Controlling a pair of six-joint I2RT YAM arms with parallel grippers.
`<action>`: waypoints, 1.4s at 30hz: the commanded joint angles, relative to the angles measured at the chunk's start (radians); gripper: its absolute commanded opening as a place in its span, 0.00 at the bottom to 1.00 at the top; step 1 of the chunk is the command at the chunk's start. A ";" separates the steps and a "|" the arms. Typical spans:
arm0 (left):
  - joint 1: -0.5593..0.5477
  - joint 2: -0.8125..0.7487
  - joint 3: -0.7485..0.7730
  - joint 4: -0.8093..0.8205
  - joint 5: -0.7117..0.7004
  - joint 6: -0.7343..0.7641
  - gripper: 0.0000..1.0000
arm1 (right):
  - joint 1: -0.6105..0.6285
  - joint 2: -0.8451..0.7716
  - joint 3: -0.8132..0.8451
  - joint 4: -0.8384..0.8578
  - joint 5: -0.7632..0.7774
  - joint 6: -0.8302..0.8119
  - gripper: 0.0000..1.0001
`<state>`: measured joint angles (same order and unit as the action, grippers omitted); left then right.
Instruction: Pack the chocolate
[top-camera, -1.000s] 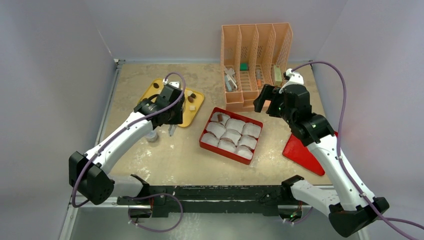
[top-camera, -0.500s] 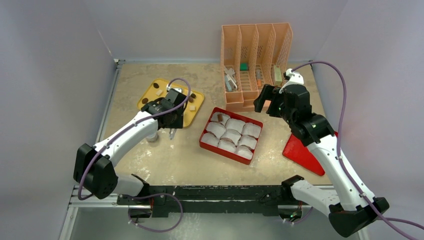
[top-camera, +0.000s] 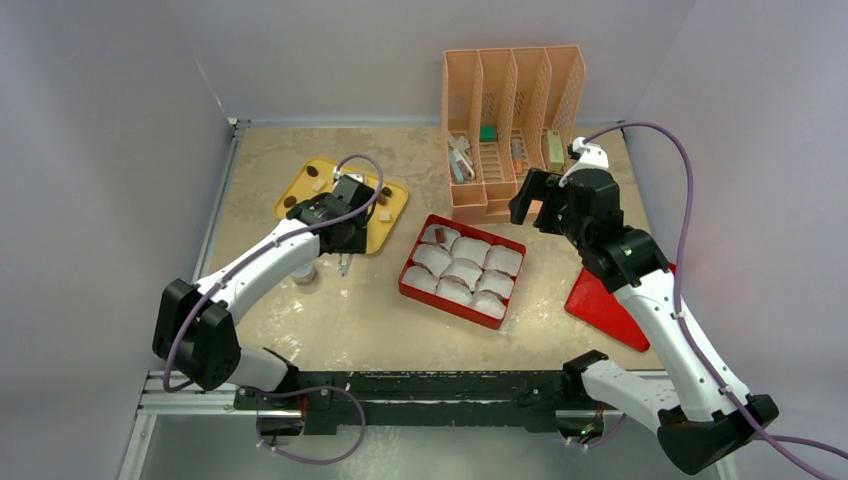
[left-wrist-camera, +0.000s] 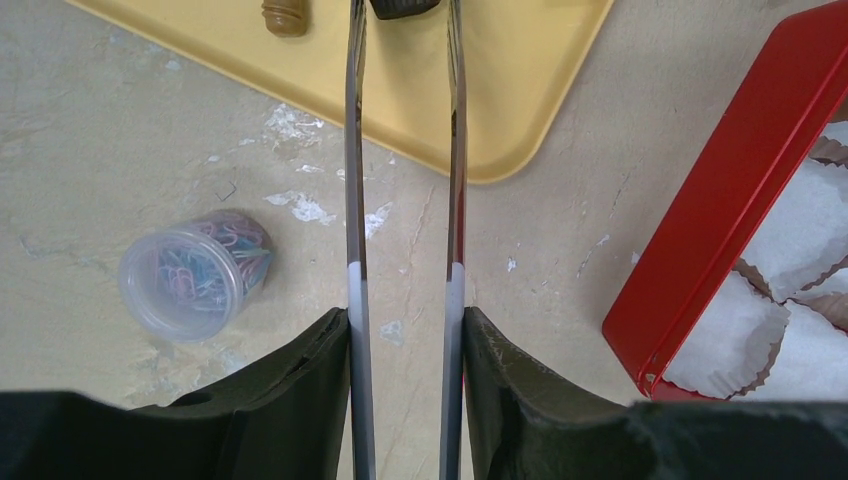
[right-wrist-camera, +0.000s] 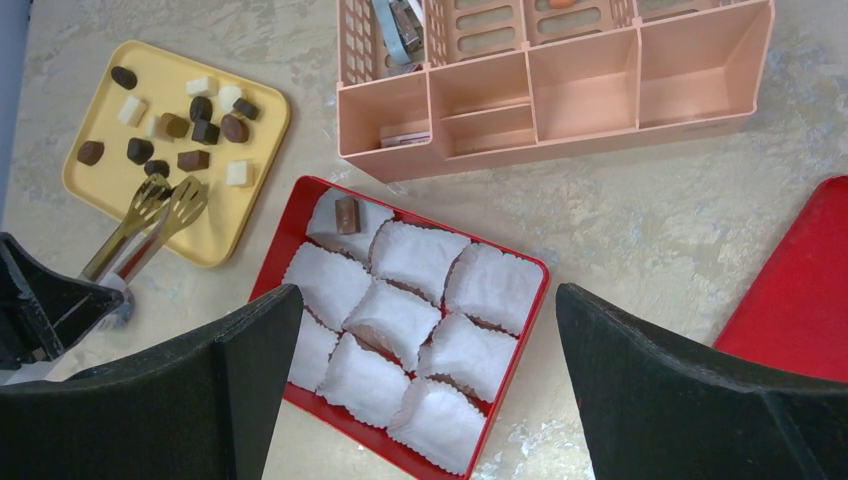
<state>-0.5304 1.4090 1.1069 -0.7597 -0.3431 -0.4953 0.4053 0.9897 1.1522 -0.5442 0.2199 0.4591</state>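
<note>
From above, the left pincer (top-camera: 345, 240) hangs over the near edge of the yellow tray (top-camera: 395, 215), clamped on a pair of tongs (top-camera: 343, 263). Chocolate (top-camera: 314, 184) lies scattered on that tray, and one brown piece sits in a corner cup of the red box (top-camera: 412, 290) just beside it. The right pincer (top-camera: 530, 205) hovers in front of the orange rack (top-camera: 510, 110), its fingers spread and holding nothing.

In the left wrist view, the black fingers (left-wrist-camera: 320, 370) press the two thin tong arms from both sides, close together over the counter (left-wrist-camera: 120, 150). A dark piece shows between the arms at the top edge; whether they grip it I cannot tell. A jar of paper clips (left-wrist-camera: 195, 280) stands nearby.

In the right wrist view, the wide-apart fingers (right-wrist-camera: 170, 400) frame the box of paper cups (right-wrist-camera: 415, 258).
</note>
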 joint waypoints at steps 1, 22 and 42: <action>0.007 0.025 0.006 0.071 0.002 0.028 0.41 | -0.003 -0.014 0.005 -0.001 0.027 -0.016 0.99; 0.009 -0.025 0.049 0.009 0.052 0.029 0.20 | -0.003 -0.017 0.001 0.001 0.027 -0.014 0.99; 0.006 -0.116 0.153 0.013 0.253 -0.008 0.17 | -0.003 -0.034 0.001 -0.004 0.023 -0.010 0.99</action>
<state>-0.5293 1.3540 1.1946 -0.7948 -0.1749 -0.4808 0.4053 0.9779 1.1522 -0.5457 0.2260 0.4526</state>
